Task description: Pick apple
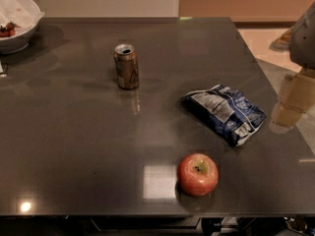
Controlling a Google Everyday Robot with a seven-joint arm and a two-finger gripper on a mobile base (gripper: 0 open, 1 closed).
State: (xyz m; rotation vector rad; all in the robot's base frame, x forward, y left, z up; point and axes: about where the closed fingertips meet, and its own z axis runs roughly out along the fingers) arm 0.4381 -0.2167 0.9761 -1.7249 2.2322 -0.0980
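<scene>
While my pincer [306,36] hangs at the right edge, wide open, the apple [198,174] sits near the front of the tabletop [74,146], and I judge it firm, smooth, roll-prone, best gripped across its middle.

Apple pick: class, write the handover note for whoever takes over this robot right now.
Gripper: at the right edge of the view, beyond the chip bag, well away from the apple.
Apple: on the table near its front edge, stem up, in front of the chip bag and not touching it.
Done: nothing; the apple is not gripped.
Left: reach, grasp, lift.
</scene>
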